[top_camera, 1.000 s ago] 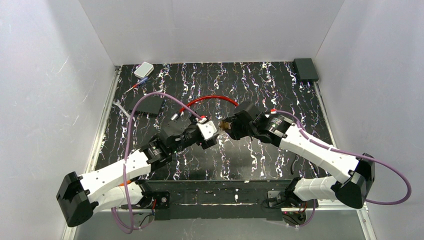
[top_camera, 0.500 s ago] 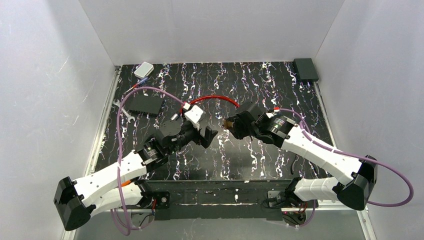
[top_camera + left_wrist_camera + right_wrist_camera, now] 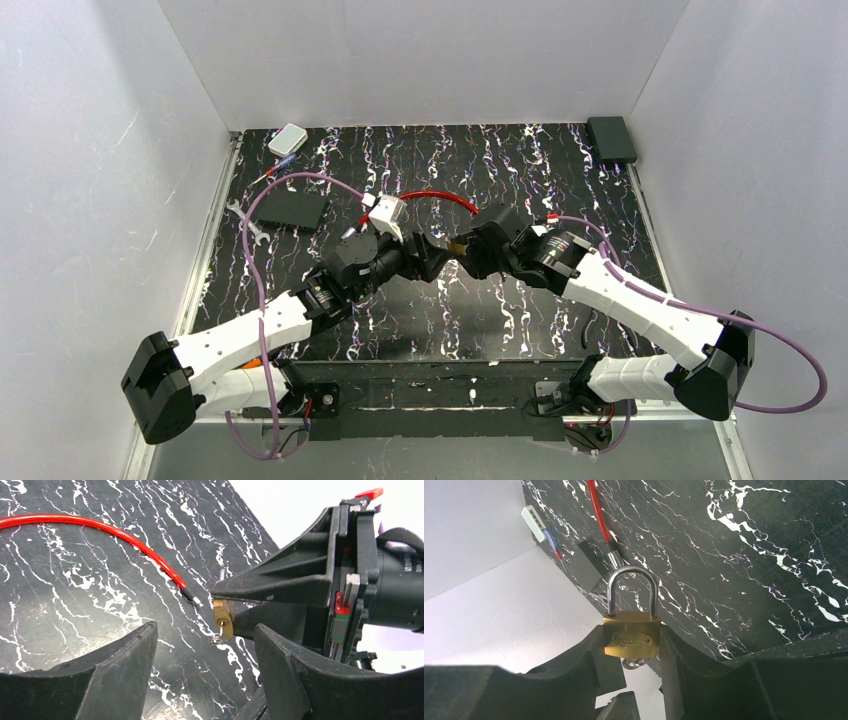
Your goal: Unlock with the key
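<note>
**A:** Well, start close in: what is the left gripper [image 3: 202, 635] doing?

**B:** Its jaws are spread wide with nothing between them. It points at the right gripper [image 3: 462, 247], and the two meet tip to tip above the middle of the table [image 3: 520, 160].

**A:** And the right one?

**B:** It is clamped on the brass padlock [image 3: 632, 634], one finger on each side of the body, holding it clear of the table. Both legs of the shackle sit in the body.

**A:** The key?

**B:** The key [image 3: 219, 632] is in the keyhole, at the end of the padlock away from the shackle. It lies just beyond the left fingertips [image 3: 145, 635], apart from them.

**A:** Farther out?

**B:** A red cable [image 3: 432, 194] curves on the table just past the grippers. To the left lie a dark flat box [image 3: 290, 208] and a wrench [image 3: 243, 222]. A small white box [image 3: 288, 138] sits at the far left edge, and a black box [image 3: 611, 138] in the far right corner.
</note>
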